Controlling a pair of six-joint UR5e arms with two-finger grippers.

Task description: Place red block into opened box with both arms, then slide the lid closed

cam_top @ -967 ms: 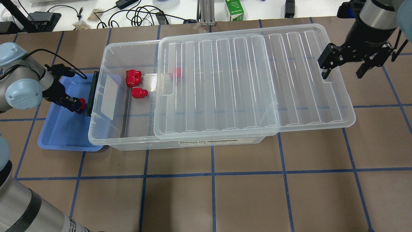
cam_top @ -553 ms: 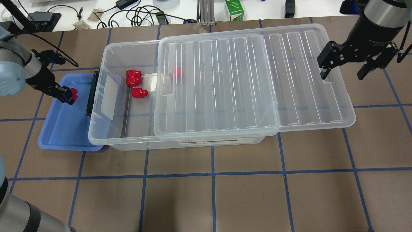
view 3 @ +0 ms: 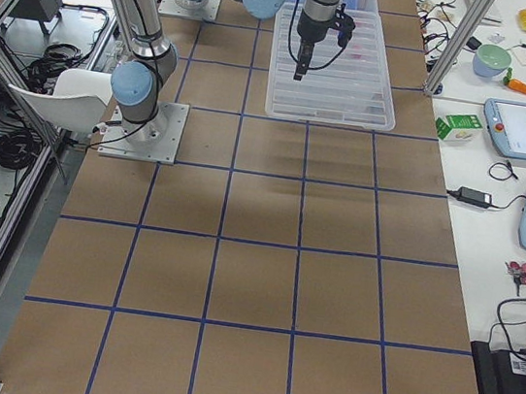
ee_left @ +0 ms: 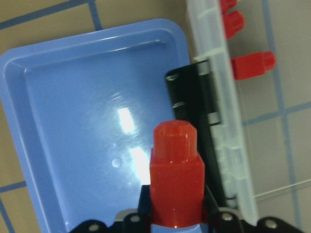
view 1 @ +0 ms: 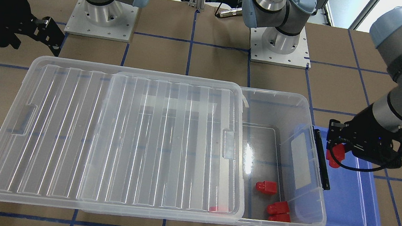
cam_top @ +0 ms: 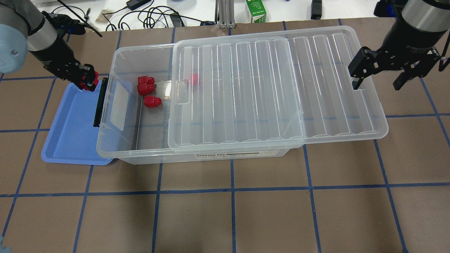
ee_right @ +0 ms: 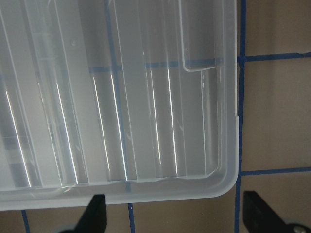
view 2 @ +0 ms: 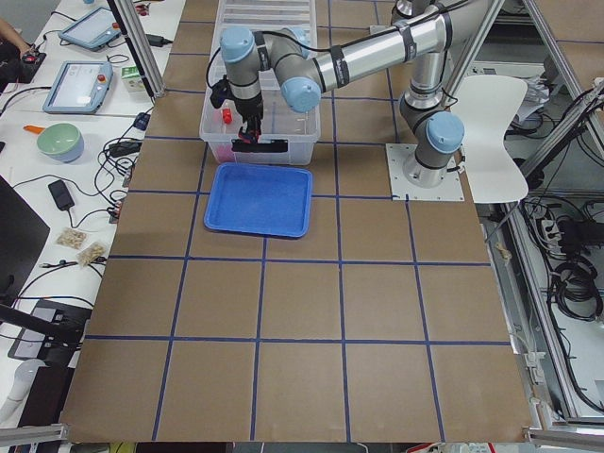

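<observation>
My left gripper [cam_top: 88, 80] is shut on a red block [cam_top: 92, 78], which stands stub-up between the fingers in the left wrist view [ee_left: 176, 179]. It hangs over the middle of the blue tray's box-side edge, just outside the box's [cam_top: 116, 56] short end with the black bar [cam_top: 99, 103]. The box's left part is open, and three red blocks [cam_top: 146, 84] lie inside it. A fourth shows under the lid [cam_top: 263, 88]. The lid covers the rest and overhangs to the right. My right gripper [cam_top: 379, 79] is open above the lid's right end [ee_right: 214, 145].
Behind the table's far edge lie cables and a green carton [cam_top: 256, 12]. Both arm bases [view 1: 101, 16] stand on the robot's side of the box. Brown table surface with blue tape lines [cam_top: 232, 189] stretches in front of the box.
My left gripper has lifted the red block out of the tray's middle and carried it toward the box's end. The right gripper has shifted slightly and stays open.
</observation>
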